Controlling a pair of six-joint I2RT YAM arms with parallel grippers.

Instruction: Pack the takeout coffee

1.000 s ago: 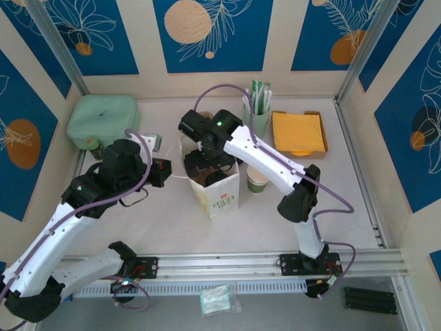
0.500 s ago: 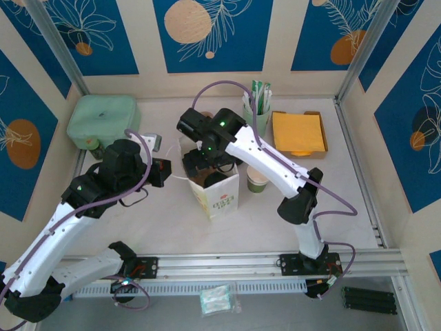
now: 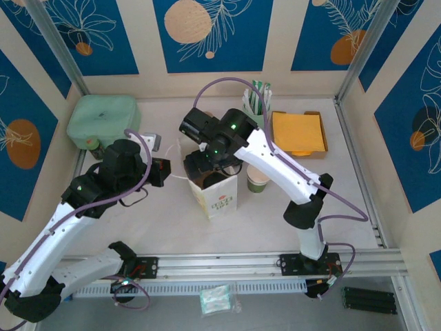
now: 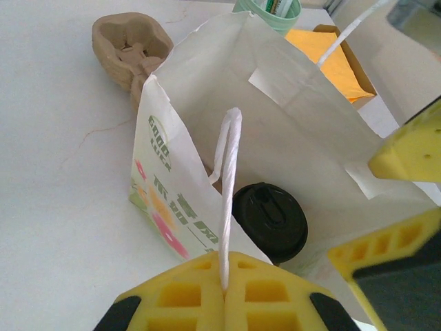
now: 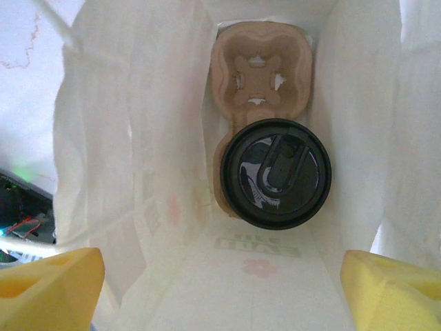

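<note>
The takeout coffee point(image 5: 275, 172) stands inside the white paper bag point(image 5: 138, 138), seen from above as a round black lid. The lid hides the cup's body. It sits in one pocket of a brown cardboard carrier point(image 5: 258, 76) at the bottom of the bag, and the other pocket is empty.

Nearest in the left wrist view, the left end effector point(image 4: 224, 293) is pinched closed on the bag handle point(image 4: 227, 186), a thin white loop rising from between its yellow pads. Just beyond, the black lid shows through the open bag mouth.

The right end effector point(image 5: 220, 293) hangs over the bag mouth with its yellow fingers spread wide, holding nothing and touching nothing that can be seen. Its fingertips are cut off at the lower corners of its own camera view.

Farther back on the desk point(image 4: 55, 138), a second cardboard carrier point(image 4: 131, 45) lies behind the bag. A mint-green cup point(image 4: 269, 7) is cut off by the top edge, beside a tray of orange napkins point(image 4: 337, 58). From above, a lidless paper cup point(image 3: 256, 181) stands just right of the bag, partly hidden by the right arm.
</note>
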